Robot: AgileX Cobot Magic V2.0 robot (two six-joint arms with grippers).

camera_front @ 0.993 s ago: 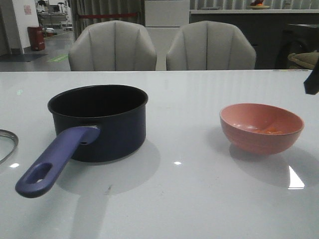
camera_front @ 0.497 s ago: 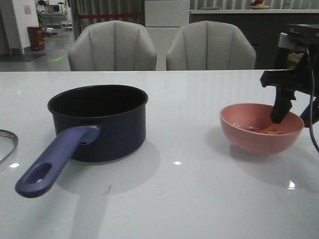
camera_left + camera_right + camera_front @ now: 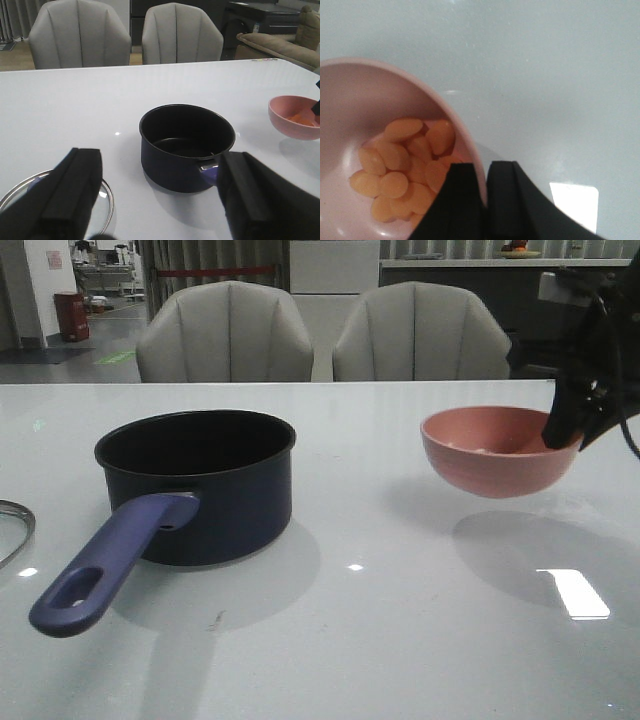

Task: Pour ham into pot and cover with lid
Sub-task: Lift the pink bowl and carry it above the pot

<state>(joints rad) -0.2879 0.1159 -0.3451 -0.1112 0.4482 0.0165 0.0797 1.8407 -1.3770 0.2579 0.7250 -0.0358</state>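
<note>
Standing empty left of centre on the table (image 3: pixel 400 640), the pot (image 3: pixel 200 485) has the lid (image 3: pixel 100 200) flat beside it; right gripper (image 3: pixel 485 192) pinches the raised pink bowl (image 3: pixel 490 455) rim, ham (image 3: pixel 402 170) inside. Left gripper (image 3: pixel 160 195) gapes wide, empty.

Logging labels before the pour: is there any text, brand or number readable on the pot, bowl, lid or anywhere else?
None readable.
Pot, bowl, lid: no markings visible.
Wall sign, far background: too small and blurred to read.
</note>
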